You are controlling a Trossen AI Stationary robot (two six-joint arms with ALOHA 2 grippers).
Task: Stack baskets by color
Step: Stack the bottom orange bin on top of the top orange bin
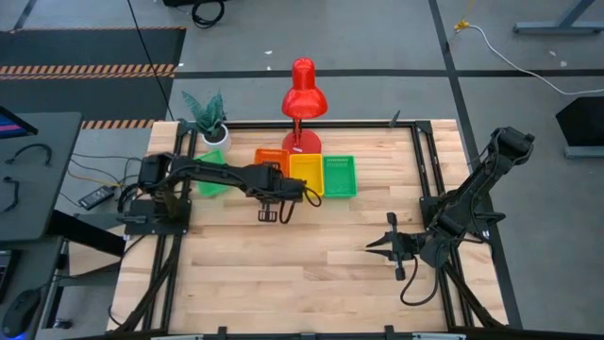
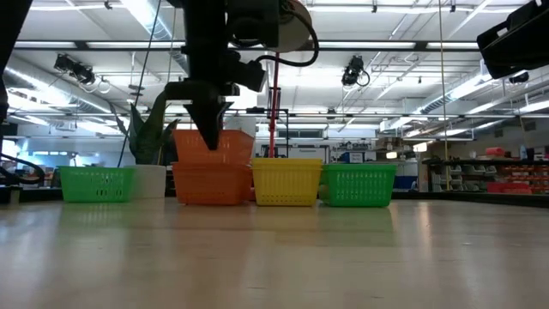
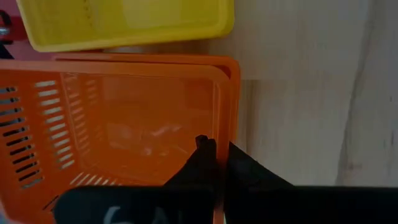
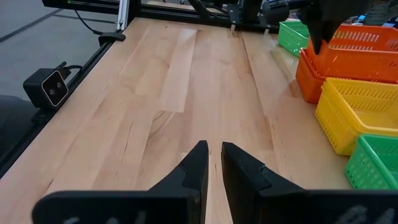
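Pale wooden planks (image 1: pixel 283 274) fill the middle of the high view, framed by black rails, with grey floor around them. At the upper left of the table stands a small potted plant in a white pot (image 1: pixel 209 118). Just below it a green mesh-sided plastic basket (image 1: pixel 211 177) lies partly under my left arm. Moving right, my left gripper (image 1: pixel 273 186) is clamped on the near rim of an orange mesh-sided plastic basket (image 2: pixel 214 147), which sits tilted in the orange basket below it (image 2: pixel 211 183) in the low view. Touching that stack on the right is a yellow mesh-sided plastic basket (image 1: pixel 306 174), then a second green basket (image 1: pixel 339 176) beside it. Behind this row rises a red desk lamp (image 1: pixel 304 93). At the lower right, well apart from the baskets, my right gripper (image 1: pixel 375 246) hangs over bare wood, fingers a narrow gap apart and grasping nothing.
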